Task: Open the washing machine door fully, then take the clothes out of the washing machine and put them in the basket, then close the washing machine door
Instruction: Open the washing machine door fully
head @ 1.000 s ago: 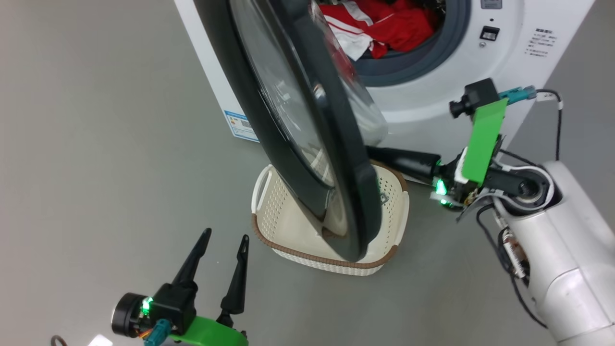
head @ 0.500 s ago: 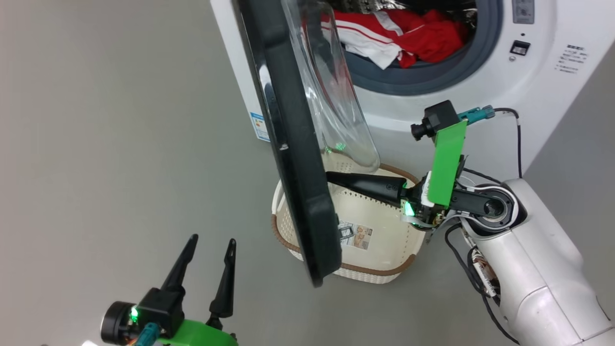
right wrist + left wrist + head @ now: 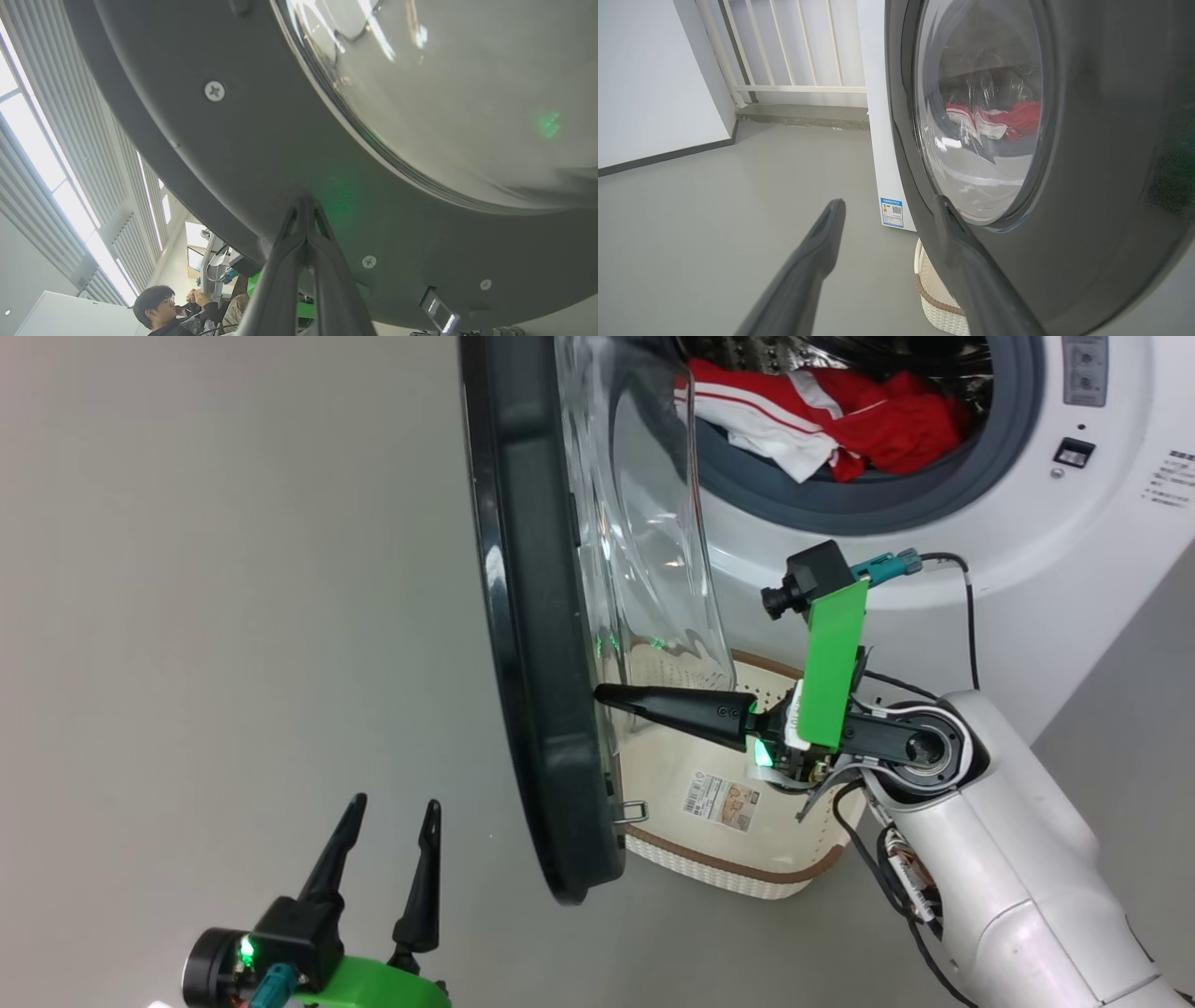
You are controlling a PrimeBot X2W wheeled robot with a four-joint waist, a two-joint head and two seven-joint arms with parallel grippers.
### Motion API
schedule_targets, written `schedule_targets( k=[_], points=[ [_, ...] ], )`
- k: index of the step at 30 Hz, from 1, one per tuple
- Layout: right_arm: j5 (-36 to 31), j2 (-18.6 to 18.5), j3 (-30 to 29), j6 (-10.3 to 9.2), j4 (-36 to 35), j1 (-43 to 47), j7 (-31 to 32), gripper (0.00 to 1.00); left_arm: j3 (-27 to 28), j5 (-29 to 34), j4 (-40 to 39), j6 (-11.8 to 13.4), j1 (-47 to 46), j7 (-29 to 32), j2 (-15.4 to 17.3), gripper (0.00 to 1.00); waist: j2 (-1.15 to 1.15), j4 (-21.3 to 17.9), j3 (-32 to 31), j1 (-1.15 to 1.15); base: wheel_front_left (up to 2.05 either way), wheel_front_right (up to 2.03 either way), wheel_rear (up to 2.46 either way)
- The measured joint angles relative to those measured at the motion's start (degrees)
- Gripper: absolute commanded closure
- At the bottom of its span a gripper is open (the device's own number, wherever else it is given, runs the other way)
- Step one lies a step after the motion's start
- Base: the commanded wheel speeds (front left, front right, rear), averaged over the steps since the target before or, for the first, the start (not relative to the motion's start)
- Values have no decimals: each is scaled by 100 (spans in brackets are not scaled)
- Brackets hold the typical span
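My closed right pincer touches the round black-rimmed glass door on its inner face; left pincer, seven o'clock, gapes empty.

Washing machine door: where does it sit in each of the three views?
Head view: the washing machine door stands edge-on at centre, rim running top to bottom.
Left wrist view: its outer face covers the right half.
Right wrist view: its grey inner face spans the top and middle.
Shared landmark: the glass window, visible in all three.
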Motion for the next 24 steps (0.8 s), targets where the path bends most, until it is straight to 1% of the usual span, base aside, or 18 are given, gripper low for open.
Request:
schedule_targets(
  k=[7, 9, 21, 23, 24],
  points=[
    [10, 99, 88, 0, 23, 0, -32, 100, 38, -5, 0, 8, 51, 0, -1, 0, 0, 141, -22, 0, 0, 0, 0],
    [23, 112, 109, 0, 27, -1, -34, 100, 58, -7, -1, 48, 92, 0, 0, 0, 0, 150, -11, 0, 0, 0, 0],
    [102, 127, 240, 0, 124, -1, -113, 100, 120, -7, -3, 51, 99, 0, -1, 0, 0, 136, -118, 0, 0, 0, 0],
    [62, 131, 235, 0, 102, 7, -169, 53, 135, -7, 12, 49, 105, 0, -1, 0, 0, 121, -155, 0, 0, 0, 0],
    [23, 129, 224, 0, 82, 33, -201, 4, 141, -7, 30, 45, 105, 0, -1, 0, 0, 114, -176, 0, 0, 0, 0]
  ],
)
